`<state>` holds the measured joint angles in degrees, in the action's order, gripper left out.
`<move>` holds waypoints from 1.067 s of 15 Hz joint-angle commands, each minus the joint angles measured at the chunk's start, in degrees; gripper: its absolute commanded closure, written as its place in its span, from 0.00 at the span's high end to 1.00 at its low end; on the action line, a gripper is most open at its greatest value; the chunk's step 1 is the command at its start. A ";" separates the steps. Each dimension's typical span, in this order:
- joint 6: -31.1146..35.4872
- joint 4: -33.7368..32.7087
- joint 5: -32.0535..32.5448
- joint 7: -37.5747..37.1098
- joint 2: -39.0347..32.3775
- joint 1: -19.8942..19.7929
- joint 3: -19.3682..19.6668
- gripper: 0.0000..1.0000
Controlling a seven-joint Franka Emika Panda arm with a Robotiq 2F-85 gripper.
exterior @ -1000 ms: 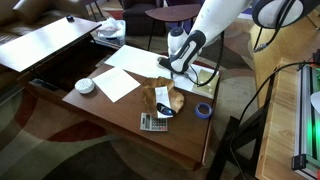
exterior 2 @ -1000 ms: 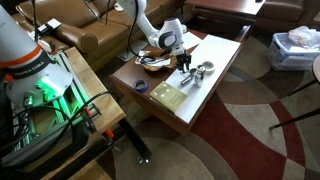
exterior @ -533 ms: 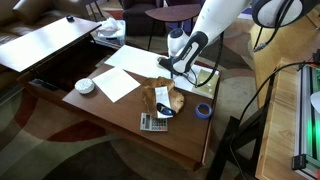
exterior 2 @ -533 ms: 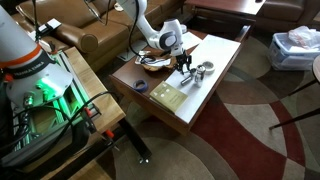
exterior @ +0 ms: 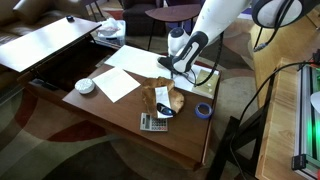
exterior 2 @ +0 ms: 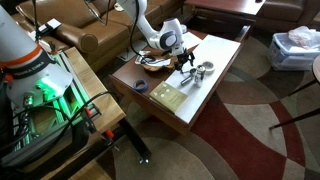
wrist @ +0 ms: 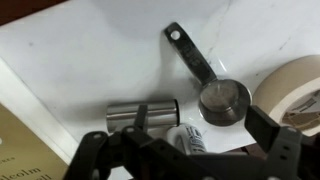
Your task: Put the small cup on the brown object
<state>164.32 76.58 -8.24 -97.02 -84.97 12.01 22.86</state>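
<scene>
Still hovering: no grip on the small cup yet

Across the last second the jaws have opened wider. The end effector (exterior: 180,68) hangs over the far part of the bench (exterior: 108,110) exactly where it was, and nothing on the bench has shifted. In the wrist view its jaws stand wide apart and hold nothing. The small cup (wrist: 222,98), a metal scoop whose handle points to 11 o'clock, lies on a white sheet (wrist: 90,60) just ahead of the open jaws. A metal cylinder (wrist: 142,115) lies at its 9 o'clock and a tape roll (wrist: 295,88) at its 3 o'clock. The brown object (exterior: 165,97) sits near the end effector, at about its 7 o'clock, with no cup on it. We judge the task is at the approach stage: lowering, closing, lifting and placing are all not yet done.
</scene>
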 commanded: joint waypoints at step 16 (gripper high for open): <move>-2.32 12.52 9.43 26.64 10.68 -4.77 -5.09 1.00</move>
<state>162.12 83.12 -0.38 -79.56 -79.32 9.38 20.80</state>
